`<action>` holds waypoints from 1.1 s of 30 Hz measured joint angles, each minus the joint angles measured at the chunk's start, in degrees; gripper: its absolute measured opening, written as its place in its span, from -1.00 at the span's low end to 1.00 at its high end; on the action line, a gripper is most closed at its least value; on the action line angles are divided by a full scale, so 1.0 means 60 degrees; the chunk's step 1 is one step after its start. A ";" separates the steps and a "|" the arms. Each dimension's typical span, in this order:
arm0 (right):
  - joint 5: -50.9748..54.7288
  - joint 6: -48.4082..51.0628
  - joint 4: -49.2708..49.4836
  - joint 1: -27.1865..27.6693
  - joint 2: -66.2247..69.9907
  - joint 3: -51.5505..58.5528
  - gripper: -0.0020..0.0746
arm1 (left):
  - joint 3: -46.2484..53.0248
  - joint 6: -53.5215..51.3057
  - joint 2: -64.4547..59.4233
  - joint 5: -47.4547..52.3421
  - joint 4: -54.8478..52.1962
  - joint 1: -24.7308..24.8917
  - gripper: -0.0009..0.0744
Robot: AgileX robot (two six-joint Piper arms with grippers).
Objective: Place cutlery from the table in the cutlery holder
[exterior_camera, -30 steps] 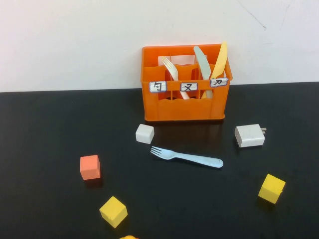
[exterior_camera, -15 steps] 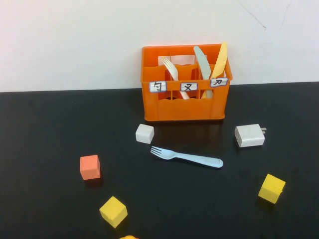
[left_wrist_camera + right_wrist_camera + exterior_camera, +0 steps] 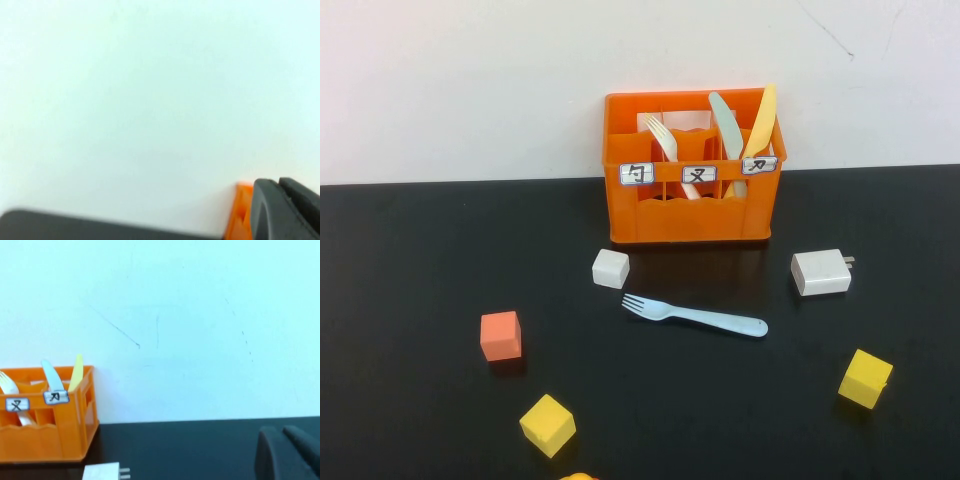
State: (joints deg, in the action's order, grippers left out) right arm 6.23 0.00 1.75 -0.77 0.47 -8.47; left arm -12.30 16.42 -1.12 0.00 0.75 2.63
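The light-blue fork lies flat on the black table, tines to the left, just in front of the orange cutlery holder. The holder stands at the back against the wall and holds a cream fork, a pale green knife and a yellow knife. It also shows in the right wrist view. Neither arm shows in the high view. My left gripper and right gripper show only in their wrist views, fingers together, empty, away from the fork.
A small white cube sits left of the fork's tines and a white charger plug to its right. An orange cube and two yellow cubes lie nearer the front.
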 joint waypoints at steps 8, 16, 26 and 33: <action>0.0439 0.0546 0.0000 0.0000 0.1866 -0.1064 -0.95 | -0.1519 -0.0171 -0.1798 0.2571 0.0000 0.0000 -0.98; 0.2499 0.2803 0.0350 0.0000 0.4670 -0.3061 -0.95 | -0.2686 -0.0207 -0.4074 0.4559 0.0651 0.0000 -0.98; 0.4423 0.8059 0.4437 0.0000 0.8101 -0.5396 -0.95 | -0.3998 -0.1352 -0.7169 0.5727 0.3165 0.0000 -0.98; 0.4764 1.0764 0.6502 -0.0706 1.0716 -0.6390 -0.95 | -0.4560 -0.1766 -0.8735 0.6093 0.3963 0.0000 -0.98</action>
State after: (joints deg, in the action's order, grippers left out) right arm 34.81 64.58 40.76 -5.00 64.77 -46.81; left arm -39.66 5.83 -53.53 36.56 24.52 2.63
